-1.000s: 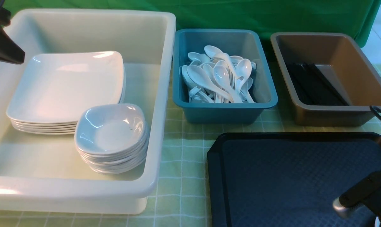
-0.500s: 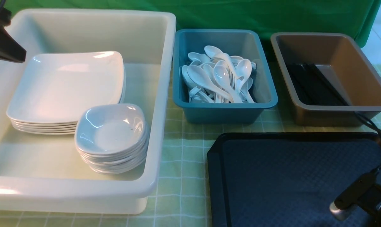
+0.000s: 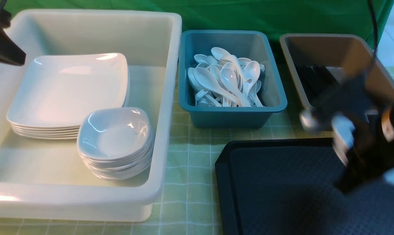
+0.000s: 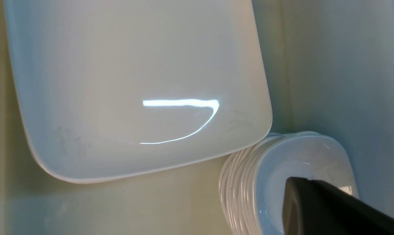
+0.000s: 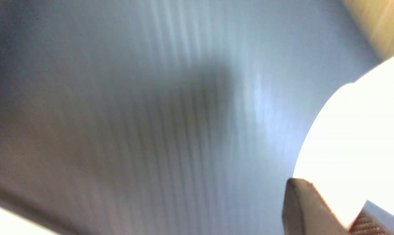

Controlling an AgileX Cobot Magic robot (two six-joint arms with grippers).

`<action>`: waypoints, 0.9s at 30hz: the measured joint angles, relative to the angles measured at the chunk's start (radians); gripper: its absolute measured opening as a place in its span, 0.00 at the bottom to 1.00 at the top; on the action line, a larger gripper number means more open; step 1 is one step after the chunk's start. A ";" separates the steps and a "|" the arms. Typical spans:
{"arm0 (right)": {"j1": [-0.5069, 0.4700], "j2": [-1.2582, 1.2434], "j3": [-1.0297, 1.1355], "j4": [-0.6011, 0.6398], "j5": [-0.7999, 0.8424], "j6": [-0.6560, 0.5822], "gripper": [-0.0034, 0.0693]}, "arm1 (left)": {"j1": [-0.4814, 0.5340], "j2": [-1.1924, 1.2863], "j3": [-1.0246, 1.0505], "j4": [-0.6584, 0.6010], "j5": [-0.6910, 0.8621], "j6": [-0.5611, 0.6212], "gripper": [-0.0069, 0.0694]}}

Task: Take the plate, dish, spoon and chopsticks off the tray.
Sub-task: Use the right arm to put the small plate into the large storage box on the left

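Note:
The black tray [image 3: 275, 182] lies at the front right, and its visible surface is bare. A stack of large white plates [image 3: 68, 89] and a stack of small white dishes [image 3: 113, 137] sit in the white bin [image 3: 171, 98]. My left gripper [image 3: 11, 54] hovers over that bin's far left. Its wrist view shows the top plate [image 4: 135, 88], the dishes [image 4: 301, 163] and one dark finger [image 4: 314, 209]. White spoons [image 3: 226, 81] fill the teal bin. Black chopsticks [image 3: 314, 76] lie in the brown bin. My right gripper [image 3: 350, 140] is a blur above the tray's far right.
The teal bin [image 3: 231, 109] and brown bin [image 3: 324, 42] stand behind the tray on the green checked cloth. The right wrist view shows the blurred tray surface [image 5: 151, 114], one finger [image 5: 304, 209] and a bright overexposed white area I cannot identify.
My right arm has swung up fast from the tray's front right corner to above its far right edge, in front of the brown bin. The left arm has hardly moved.

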 joint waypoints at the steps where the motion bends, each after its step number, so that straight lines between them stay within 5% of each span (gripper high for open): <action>1: 0.018 0.002 -0.014 0.000 -0.007 0.000 0.08 | 0.000 0.000 0.000 0.000 0.000 0.000 0.07; 5: 0.200 0.102 -0.274 0.001 -0.148 -0.060 0.08 | 0.000 0.000 0.000 0.004 -0.007 -0.001 0.07; 11: 0.347 0.399 -0.461 0.002 -0.257 -0.229 0.08 | 0.000 0.000 0.000 0.007 -0.007 -0.029 0.07; 20: 0.393 0.703 -0.617 -0.068 -0.295 -0.581 0.08 | 0.000 0.000 0.000 0.009 -0.005 -0.046 0.07; 27: 0.393 0.756 -0.639 -0.057 -0.294 -0.662 0.08 | 0.000 0.000 0.000 0.011 -0.003 -0.046 0.07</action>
